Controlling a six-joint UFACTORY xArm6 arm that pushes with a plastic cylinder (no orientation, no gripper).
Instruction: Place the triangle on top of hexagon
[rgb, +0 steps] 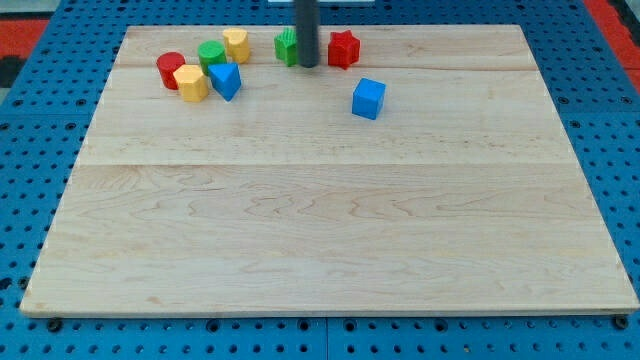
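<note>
A blue triangle block lies near the view's top left, touching a yellow hexagon block on its left. A red cylinder, a green cylinder and a second yellow block crowd around them. My tip comes down at the view's top centre, just right of a green star-shaped block, which the rod partly hides, and left of a red star-shaped block. The tip is well to the right of the blue triangle.
A blue cube sits alone below and right of the red star block. All blocks rest on a light wooden board, which lies on a blue perforated base.
</note>
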